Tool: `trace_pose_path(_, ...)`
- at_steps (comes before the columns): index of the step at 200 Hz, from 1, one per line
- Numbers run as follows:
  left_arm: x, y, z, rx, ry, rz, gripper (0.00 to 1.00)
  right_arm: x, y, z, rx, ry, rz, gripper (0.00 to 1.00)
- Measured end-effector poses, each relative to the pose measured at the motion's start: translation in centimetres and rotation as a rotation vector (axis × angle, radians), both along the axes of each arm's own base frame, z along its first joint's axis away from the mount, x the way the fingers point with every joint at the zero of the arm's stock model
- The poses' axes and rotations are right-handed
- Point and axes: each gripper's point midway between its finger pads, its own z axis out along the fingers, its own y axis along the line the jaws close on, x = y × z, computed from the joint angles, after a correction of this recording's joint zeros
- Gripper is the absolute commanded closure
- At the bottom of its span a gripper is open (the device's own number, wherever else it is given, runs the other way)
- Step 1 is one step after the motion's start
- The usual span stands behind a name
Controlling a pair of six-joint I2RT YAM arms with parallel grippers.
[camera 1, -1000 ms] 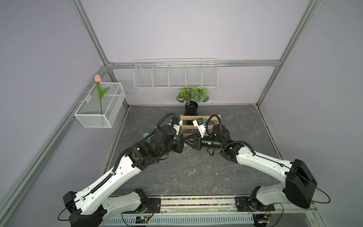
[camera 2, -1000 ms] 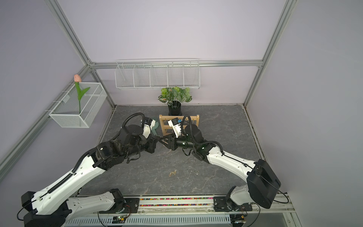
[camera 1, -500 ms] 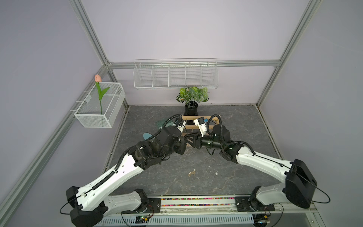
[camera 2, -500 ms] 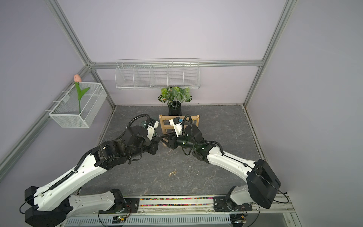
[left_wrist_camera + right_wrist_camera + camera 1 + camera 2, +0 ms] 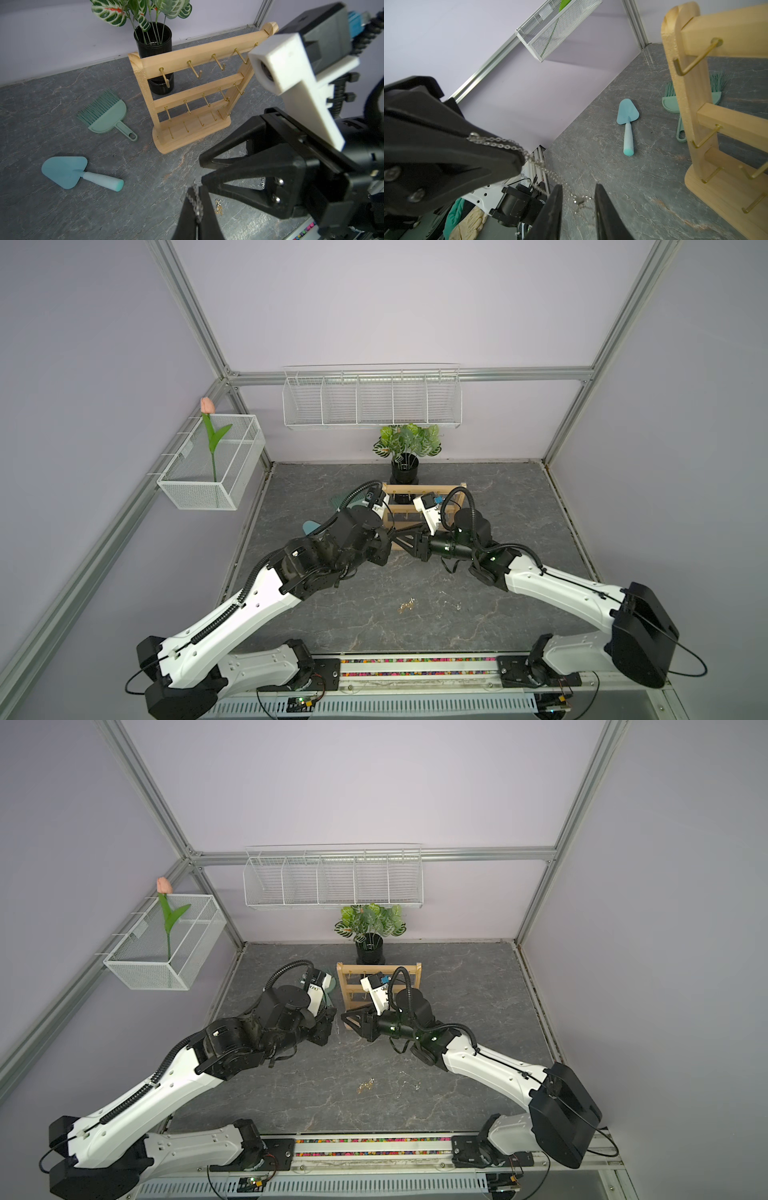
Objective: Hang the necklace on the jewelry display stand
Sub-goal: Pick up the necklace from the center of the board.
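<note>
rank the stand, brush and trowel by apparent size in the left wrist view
1. jewelry display stand, clearly largest
2. green brush and blue trowel look about alike; not ranked

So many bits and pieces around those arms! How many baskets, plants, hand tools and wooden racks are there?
Baskets: 2, the long basket and the side basket
Plants: 2, the potted plant and the tulip
Hand tools: 2, the brush and the trowel
Wooden racks: 1, the stand
Total: 7

jewelry display stand (image 5: 409, 489) lower half hidden behind right arm (image 5: 465, 526), tiny gold heap (image 5: 406, 605) perhaps a chain
</note>
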Motion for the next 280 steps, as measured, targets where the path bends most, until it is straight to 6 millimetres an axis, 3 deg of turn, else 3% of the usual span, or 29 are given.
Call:
trace_pose_path(45, 0.0, -0.4, 0.9, 0.002, -0.005, -0.024, 1.0, -0.2, 0.0, 0.1, -0.001, -0.015, 0.011, 0.63)
trace_pose_path(102, 0.4, -1.1, -1.0, 0.076, 0.039, -0.033, 1.0, -0.6, 0.1, 1.1, 0.007, -0.056, 0.029, 0.64)
trace_pose_path(159, 0.3, -1.3, 0.6, 0.059, 0.015, -0.048, 1.0, -0.3, 0.0, 1.3, -0.001, -0.081, 0.012, 0.67)
trace_pose_path(217, -0.7, -1.9, 0.5, 0.097, 0.026, -0.104, 1.0, 0.2, 0.3, 1.2, -0.005, -0.08, 0.002, 0.66)
trace_pose_path(240, -0.9, -2.0, 0.8, 0.119, 0.02, -0.113, 1.0, 0.5, 0.6, 0.8, -0.013, -0.073, 0.003, 0.75)
trace_pose_path(280, -0.7, -1.4, 0.2, 0.181, 0.024, -0.097, 1.0, 0.7, 0.5, 0.7, -0.015, -0.073, -0.006, 0.78)
